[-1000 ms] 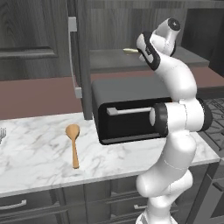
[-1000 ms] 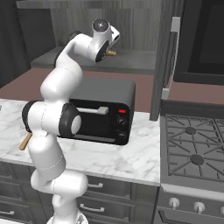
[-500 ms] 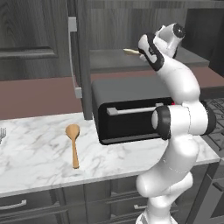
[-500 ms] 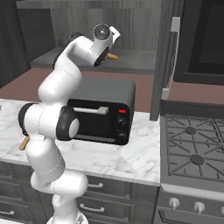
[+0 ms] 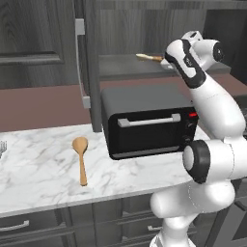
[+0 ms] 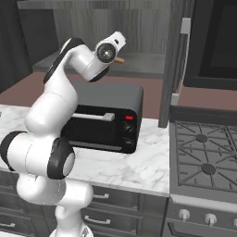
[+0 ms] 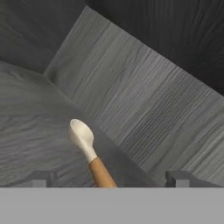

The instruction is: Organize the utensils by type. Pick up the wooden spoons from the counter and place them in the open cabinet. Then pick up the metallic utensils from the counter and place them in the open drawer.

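The cream-bowled wooden spoon [image 7: 83,134] with its orange-brown handle lies on the grey shelf of the open cabinet [image 5: 120,65]. My gripper [image 7: 109,178] stands open just behind the handle, one fingertip on each side and neither touching it. From the left base the spoon [image 5: 148,57] lies on the shelf just left of my gripper [image 5: 167,61]. The all-brown wooden spoon [image 5: 80,158] rests on the marble counter [image 5: 38,178]. Silver fork tines [image 5: 2,146] show at the counter's left edge. The open drawer is out of view.
A black toaster oven [image 5: 144,126] sits on the counter under the shelf, below my arm. The open cabinet door [image 5: 88,62] with its bar handle hangs left of the oven. A gas stove [image 6: 203,157] is to the right.
My fingers have spread wider and the cream-bowled spoon has been let go on the shelf. The hand has drawn back slightly from the cabinet.
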